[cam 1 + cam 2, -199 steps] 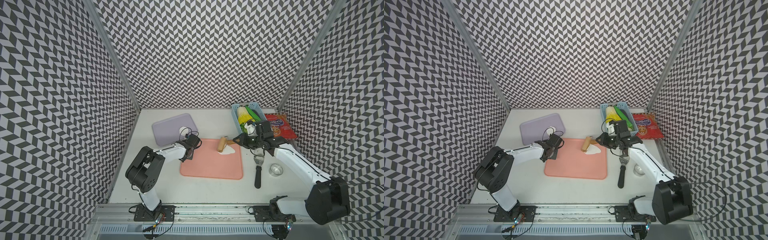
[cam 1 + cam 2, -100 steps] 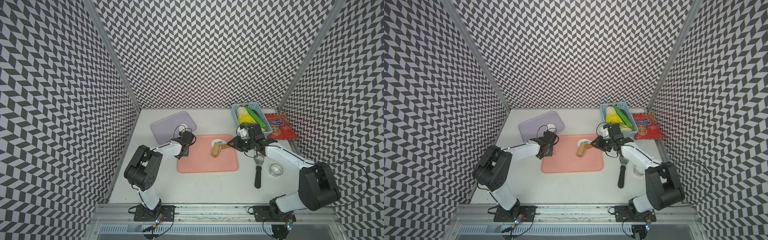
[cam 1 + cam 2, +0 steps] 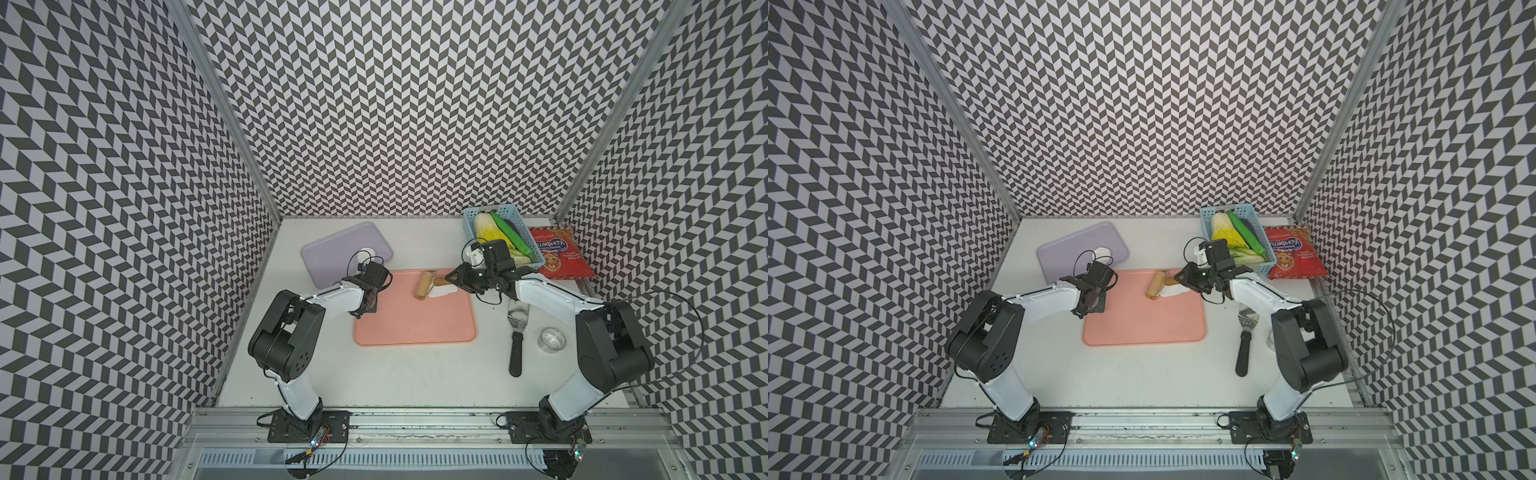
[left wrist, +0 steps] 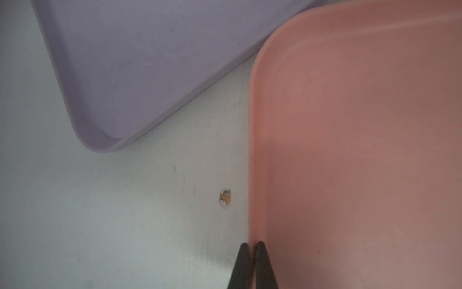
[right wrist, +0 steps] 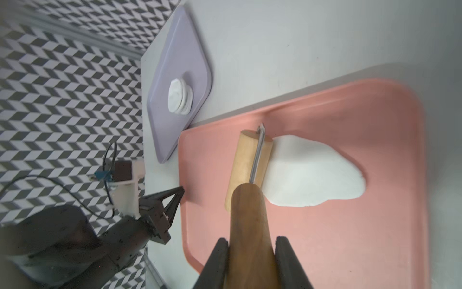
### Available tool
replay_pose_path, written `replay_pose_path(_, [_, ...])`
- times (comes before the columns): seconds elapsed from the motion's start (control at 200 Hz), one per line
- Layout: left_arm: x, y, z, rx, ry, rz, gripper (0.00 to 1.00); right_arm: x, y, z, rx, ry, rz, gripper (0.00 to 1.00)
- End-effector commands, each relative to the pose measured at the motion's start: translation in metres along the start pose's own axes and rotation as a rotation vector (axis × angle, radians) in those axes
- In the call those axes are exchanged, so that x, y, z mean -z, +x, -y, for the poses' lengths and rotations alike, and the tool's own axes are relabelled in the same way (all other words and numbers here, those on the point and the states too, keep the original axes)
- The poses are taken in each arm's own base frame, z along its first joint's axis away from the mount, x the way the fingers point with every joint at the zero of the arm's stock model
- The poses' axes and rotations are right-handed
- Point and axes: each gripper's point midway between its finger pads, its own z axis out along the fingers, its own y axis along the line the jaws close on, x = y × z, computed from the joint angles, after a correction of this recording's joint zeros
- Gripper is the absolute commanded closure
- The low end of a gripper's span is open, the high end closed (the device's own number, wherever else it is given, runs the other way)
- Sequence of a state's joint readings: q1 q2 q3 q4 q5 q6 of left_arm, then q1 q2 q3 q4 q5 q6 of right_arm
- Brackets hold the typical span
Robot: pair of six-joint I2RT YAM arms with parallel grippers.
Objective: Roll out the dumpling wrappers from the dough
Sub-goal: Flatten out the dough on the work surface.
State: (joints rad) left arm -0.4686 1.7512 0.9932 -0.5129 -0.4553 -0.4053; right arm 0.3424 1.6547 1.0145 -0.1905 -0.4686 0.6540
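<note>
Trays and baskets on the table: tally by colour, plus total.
Lilac tray: 1
Pink tray: 1
Blue basket: 1
Total: 3

pink tray (image 3: 415, 324) 1 | purple tray (image 3: 332, 257) 1 | roller (image 5: 242, 162) 1 | dough (image 5: 312, 172) 1 (wrappers (image 5: 180, 96) stacked)

In a top view, a cable crosses the stack of thin round white dough discs (image 3: 367, 252), which are too small for me to count. The wooden rolling pin (image 5: 247, 162) covers one edge of the flat white dough sheet (image 5: 312, 172). My right arm half hides the small steel ring (image 3: 1269, 338).
</note>
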Motion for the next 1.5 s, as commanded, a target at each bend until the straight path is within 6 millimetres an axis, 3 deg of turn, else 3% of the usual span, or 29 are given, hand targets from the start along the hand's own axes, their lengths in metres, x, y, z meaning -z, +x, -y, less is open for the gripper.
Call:
replay_pose_path(0.0, [-0.018, 0.037, -0.022, -0.044, -0.099, -0.120, 1.00, -0.002, 0.040, 0.075, -0.123, 0.220, -0.057, 1.00])
replay_pose_path(0.15, [-0.018, 0.038, -0.022, -0.044, -0.096, -0.120, 1.00, 0.017, 0.069, 0.123, -0.220, 0.295, -0.076, 1.00])
replay_pose_path(0.481, [-0.020, 0.036, -0.022, -0.036, -0.094, -0.123, 1.00, 0.046, 0.093, 0.182, -0.269, 0.450, -0.123, 1.00])
replay_pose_path(0.961, [-0.021, 0.037, -0.023, -0.037, -0.098, -0.129, 1.00, 0.075, 0.093, 0.199, -0.327, 0.503, -0.085, 1.00])
replay_pose_path(1.107, [-0.021, 0.038, -0.023, -0.036, -0.096, -0.131, 1.00, 0.085, 0.084, 0.196, -0.331, 0.501, -0.052, 1.00])
replay_pose_path(1.202, [-0.021, 0.038, -0.023, -0.035, -0.093, -0.129, 1.00, 0.090, 0.073, 0.185, -0.320, 0.476, -0.025, 1.00])
replay_pose_path(1.257, [-0.021, 0.038, -0.023, -0.036, -0.093, -0.130, 1.00, 0.092, 0.059, 0.168, -0.296, 0.425, 0.007, 1.00])
replay_pose_path(1.322, [-0.022, 0.039, -0.022, -0.037, -0.089, -0.133, 1.00, 0.092, 0.033, 0.128, -0.225, 0.313, 0.059, 1.00])
replay_pose_path(1.387, [-0.022, 0.039, -0.021, -0.039, -0.090, -0.135, 1.00, 0.091, 0.006, 0.075, -0.127, 0.193, 0.094, 1.00])
replay_pose_path(1.497, [-0.022, 0.039, -0.019, -0.044, -0.086, -0.133, 1.00, 0.086, -0.021, 0.000, -0.031, 0.015, 0.135, 1.00])
